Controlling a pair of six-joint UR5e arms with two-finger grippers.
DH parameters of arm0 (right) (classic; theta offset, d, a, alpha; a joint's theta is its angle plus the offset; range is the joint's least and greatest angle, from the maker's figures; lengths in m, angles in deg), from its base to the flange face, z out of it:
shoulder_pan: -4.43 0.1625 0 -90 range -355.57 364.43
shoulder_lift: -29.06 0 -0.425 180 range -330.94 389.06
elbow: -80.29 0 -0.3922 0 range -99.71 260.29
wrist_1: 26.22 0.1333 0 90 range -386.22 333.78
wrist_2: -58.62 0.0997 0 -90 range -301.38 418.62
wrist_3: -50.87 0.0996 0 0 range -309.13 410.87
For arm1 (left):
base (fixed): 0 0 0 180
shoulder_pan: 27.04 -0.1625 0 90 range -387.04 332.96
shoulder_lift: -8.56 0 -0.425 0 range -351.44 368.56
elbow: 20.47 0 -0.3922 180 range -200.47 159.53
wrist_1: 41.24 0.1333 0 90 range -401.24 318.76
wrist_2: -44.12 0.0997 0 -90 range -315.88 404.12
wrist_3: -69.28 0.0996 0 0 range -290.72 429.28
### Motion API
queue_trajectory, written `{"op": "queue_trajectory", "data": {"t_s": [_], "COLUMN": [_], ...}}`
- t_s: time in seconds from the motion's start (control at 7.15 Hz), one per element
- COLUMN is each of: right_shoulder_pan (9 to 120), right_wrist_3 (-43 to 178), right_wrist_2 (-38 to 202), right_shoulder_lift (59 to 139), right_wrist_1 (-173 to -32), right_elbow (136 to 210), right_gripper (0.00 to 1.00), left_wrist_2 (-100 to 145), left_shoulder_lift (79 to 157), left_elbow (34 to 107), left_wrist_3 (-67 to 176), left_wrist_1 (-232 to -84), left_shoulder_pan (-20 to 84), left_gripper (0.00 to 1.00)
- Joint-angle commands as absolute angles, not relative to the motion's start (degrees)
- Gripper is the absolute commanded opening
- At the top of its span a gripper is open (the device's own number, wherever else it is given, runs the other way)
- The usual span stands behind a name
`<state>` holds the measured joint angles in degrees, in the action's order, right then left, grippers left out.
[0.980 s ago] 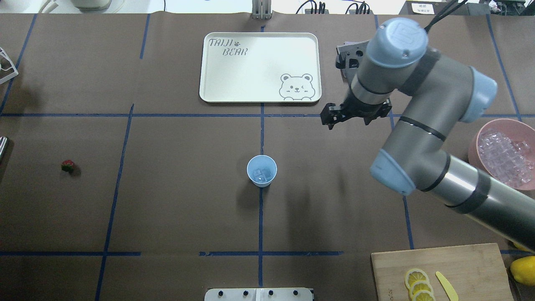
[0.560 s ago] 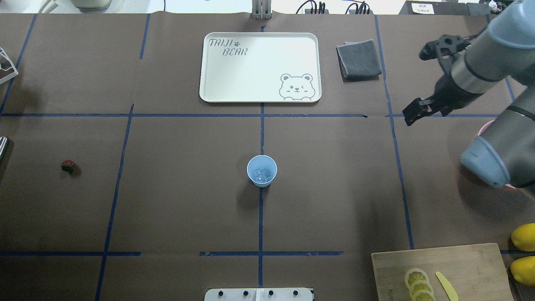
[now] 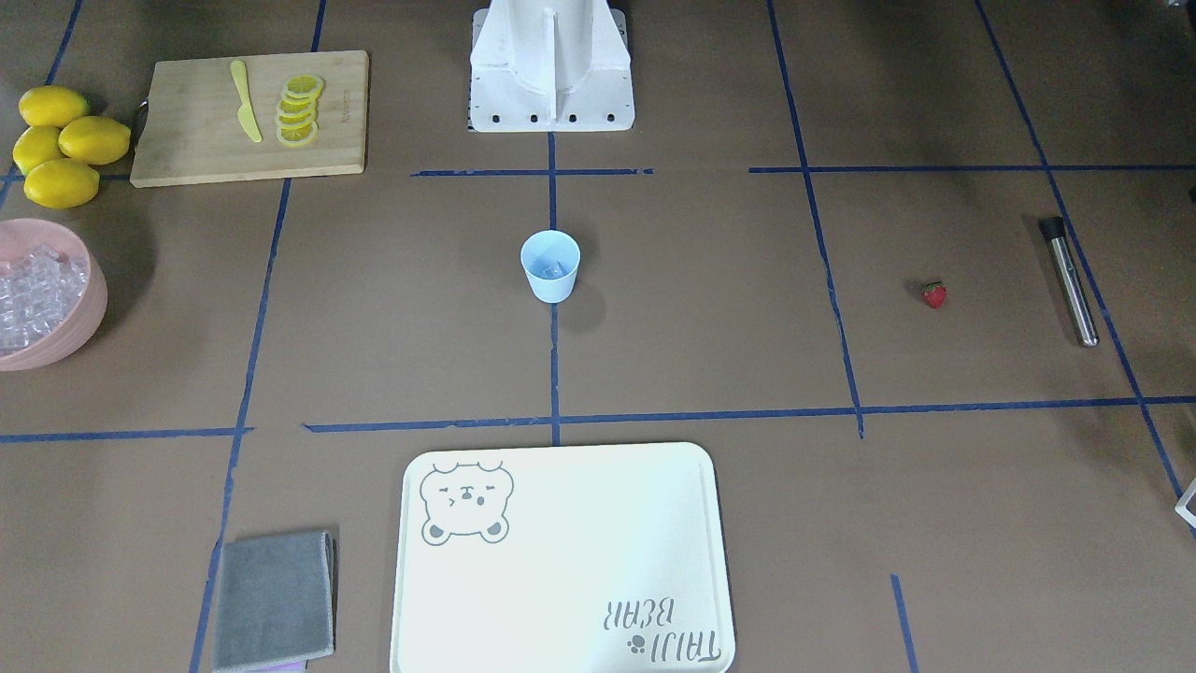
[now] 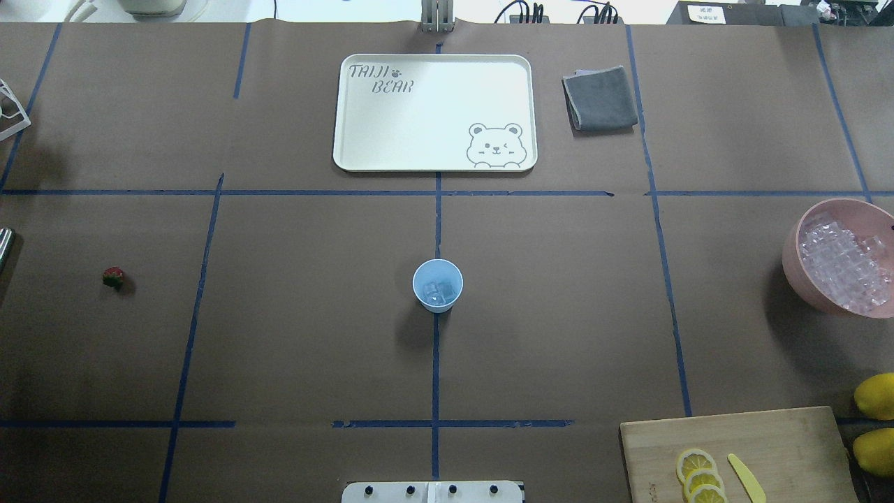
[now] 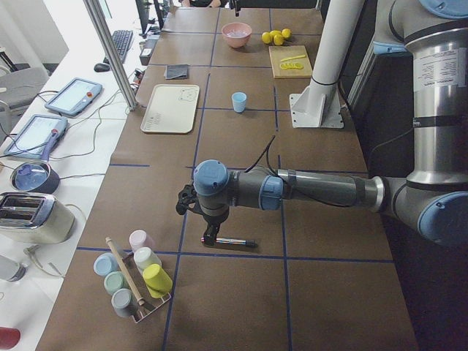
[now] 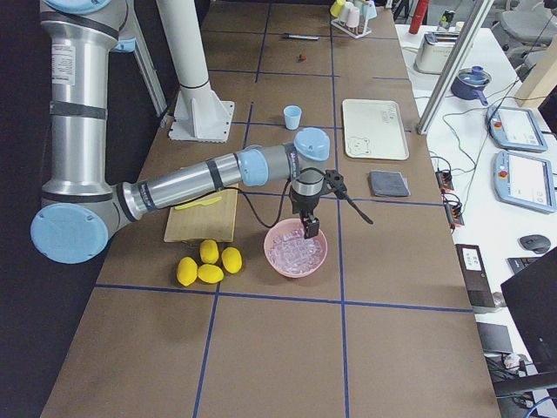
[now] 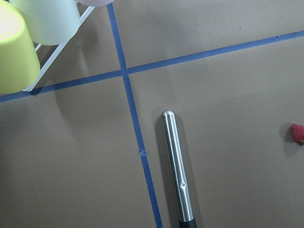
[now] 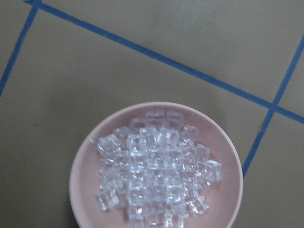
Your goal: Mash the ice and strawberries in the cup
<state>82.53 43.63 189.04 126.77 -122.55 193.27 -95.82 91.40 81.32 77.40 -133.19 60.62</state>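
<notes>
The right arm has swung off to the right and out of the overhead view, uncovering the grey cloth (image 4: 601,98) and the pink bowl (image 4: 791,260). At the far left, the left arm stretches high above the table. The left gripper (image 5: 209,235) points down close by one end of the steel rod (image 5: 235,241), which lies flat; whether its jaws are apart cannot be told. The strawberry (image 4: 112,276) lies alone right of the rod, well apart from the cup (image 4: 437,284). The cup stands upright at the centre with ice (image 4: 438,290) inside. Farther right, the right gripper (image 6: 309,228) hangs over the bowl, which is piled with more cubes; its jaws are wide apart. A cutting board (image 4: 768,447) lies near the bowl.
</notes>
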Motion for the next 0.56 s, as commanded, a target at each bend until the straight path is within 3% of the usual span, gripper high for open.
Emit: {"op": "queue_trajectory", "data": {"t_s": [0.0,0.42], "right_shoulder_pan": [94.6,98.1], "right_wrist_3": [34.8,36.4], "right_wrist_2": [192.8,193.0], "right_shoulder_lift": [134.9,136.9], "right_wrist_1": [-122.5,-122.5], "right_elbow": [191.4,191.6], "right_gripper": [0.99,0.99], "left_wrist_2": [-96.6,-97.7], "left_shoulder_lift": [91.4,91.4], "left_elbow": [81.7,84.9], "left_wrist_3": [77.0,64.0], "left_wrist_1": [-137.3,-139.9], "left_shoulder_pan": [59.2,52.9], "left_gripper": [1.0,1.0]}}
